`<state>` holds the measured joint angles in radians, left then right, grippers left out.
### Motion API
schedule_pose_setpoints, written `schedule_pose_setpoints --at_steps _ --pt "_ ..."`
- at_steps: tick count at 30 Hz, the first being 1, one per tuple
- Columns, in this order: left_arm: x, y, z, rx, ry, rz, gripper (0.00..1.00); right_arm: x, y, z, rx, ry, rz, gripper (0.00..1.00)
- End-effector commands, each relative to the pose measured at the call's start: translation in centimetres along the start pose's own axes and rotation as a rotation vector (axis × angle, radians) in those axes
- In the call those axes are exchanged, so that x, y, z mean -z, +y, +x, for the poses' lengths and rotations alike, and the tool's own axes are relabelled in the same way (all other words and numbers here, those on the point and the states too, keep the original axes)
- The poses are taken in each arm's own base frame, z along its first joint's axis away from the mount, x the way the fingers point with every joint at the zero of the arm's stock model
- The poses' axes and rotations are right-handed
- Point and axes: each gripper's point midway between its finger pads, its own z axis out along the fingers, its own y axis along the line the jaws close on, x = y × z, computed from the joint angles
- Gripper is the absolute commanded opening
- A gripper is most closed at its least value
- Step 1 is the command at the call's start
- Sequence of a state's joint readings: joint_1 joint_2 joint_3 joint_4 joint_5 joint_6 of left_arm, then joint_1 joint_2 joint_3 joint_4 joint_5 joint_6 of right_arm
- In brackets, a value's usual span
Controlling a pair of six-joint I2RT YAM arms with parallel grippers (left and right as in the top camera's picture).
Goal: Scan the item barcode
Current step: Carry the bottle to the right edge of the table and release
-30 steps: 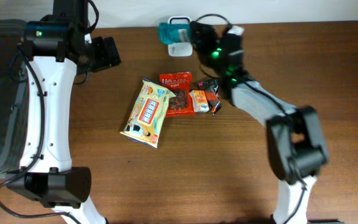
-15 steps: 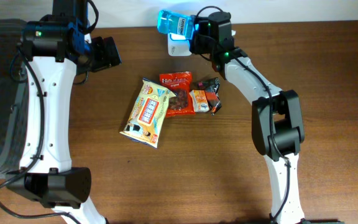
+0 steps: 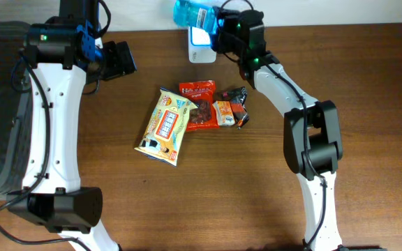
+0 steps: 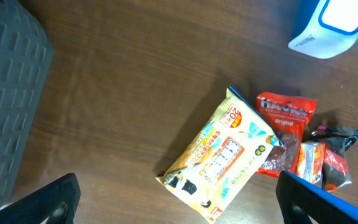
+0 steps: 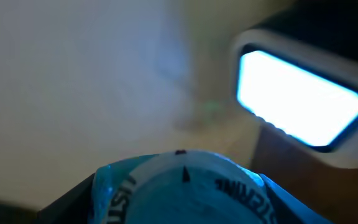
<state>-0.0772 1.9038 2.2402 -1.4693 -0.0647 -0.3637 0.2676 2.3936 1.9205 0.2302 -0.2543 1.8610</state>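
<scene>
The right tool (image 3: 211,24) is partly closed around a blue mouthwash bottle (image 3: 185,12), apparently Listerine though its label is blurred. It holds the bottle at the surface's (image 3: 257,195) far edge, just beside the lit white scanner (image 3: 201,52). The left tool (image 3: 119,59) hangs wide open and empty.

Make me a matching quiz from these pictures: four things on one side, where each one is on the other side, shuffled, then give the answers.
Things:
1. blue bottle
2. yellow bag
3. red bag
4. scanner

Places:
A. lying flat at the left end of the pile on the table
B. standing at the table's far edge
C. held up off the table
D. lying between the yellow bag and the small packets

Pairs: 1-C, 2-A, 3-D, 4-B
</scene>
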Motion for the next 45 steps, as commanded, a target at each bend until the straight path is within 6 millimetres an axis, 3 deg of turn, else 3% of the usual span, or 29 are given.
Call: schedule_pose_setpoints --at_steps 1,5,8,12,15,17,20,22,28,30,32,34,42,43,44,45 --pt "-0.1 0.2 -0.1 0.011 -0.002 -0.012 0.99 2.1 7.7 1.5 0.195 0.091 -0.146 0.69" --pt "-0.1 0.2 -0.1 0.012 -0.002 -0.011 0.99 5.4 11.5 -1.6 0.359 0.013 -0.142 0.69" --pt "-0.1 0.2 -0.1 0.012 -0.002 -0.011 0.99 8.7 12.6 -6.1 0.442 -0.083 -0.053 0.69" --pt "-0.1 0.2 -0.1 0.012 -0.002 -0.011 0.99 16.9 13.6 -15.1 0.594 -0.252 0.125 0.69" --pt "-0.1 0.2 -0.1 0.012 -0.003 -0.011 0.99 24.2 13.4 -21.6 0.663 -0.364 0.267 0.68" --pt "-0.1 0.2 -0.1 0.012 -0.002 -0.011 0.99 29.0 12.1 -25.7 0.701 -0.433 0.386 0.69" --pt "-0.1 0.2 -0.1 0.011 -0.002 -0.011 0.99 38.1 7.4 -32.5 0.735 -0.603 0.749 0.69" --pt "-0.1 0.2 -0.1 0.012 -0.002 -0.011 0.99 43.0 5.4 -35.2 0.785 -0.682 0.983 0.72" --pt "-0.1 0.2 -0.1 0.012 -0.002 -0.011 0.99 49.7 2.8 -39.5 0.814 -0.835 1.337 0.74" --pt "-0.1 0.2 -0.1 0.012 -0.002 -0.011 0.99 50.2 1.4 -41.0 0.839 -0.820 1.433 0.76" --pt "-0.1 0.2 -0.1 0.011 -0.002 -0.012 0.99 49.6 -0.5 -42.0 0.819 -0.781 1.438 0.86" --pt "-0.1 0.2 -0.1 0.012 -0.002 -0.011 0.99 49.1 -1.6 -42.4 0.809 -0.755 1.448 0.88" --pt "-0.1 0.2 -0.1 0.012 -0.002 -0.011 0.99 49.2 -2.6 -41.9 0.783 -0.716 1.462 0.93" --pt "-0.1 0.2 -0.1 0.012 -0.002 -0.011 0.99 48.6 -3.3 -41.5 0.754 -0.680 1.431 0.92" --pt "-0.1 0.2 -0.1 0.012 -0.002 -0.011 0.99 46.6 -4.1 -40.5 0.751 -0.579 1.343 0.92" --pt "-0.1 0.2 -0.1 0.012 -0.002 -0.011 0.99 43.3 -4.9 -38.6 0.755 -0.417 1.198 0.95"
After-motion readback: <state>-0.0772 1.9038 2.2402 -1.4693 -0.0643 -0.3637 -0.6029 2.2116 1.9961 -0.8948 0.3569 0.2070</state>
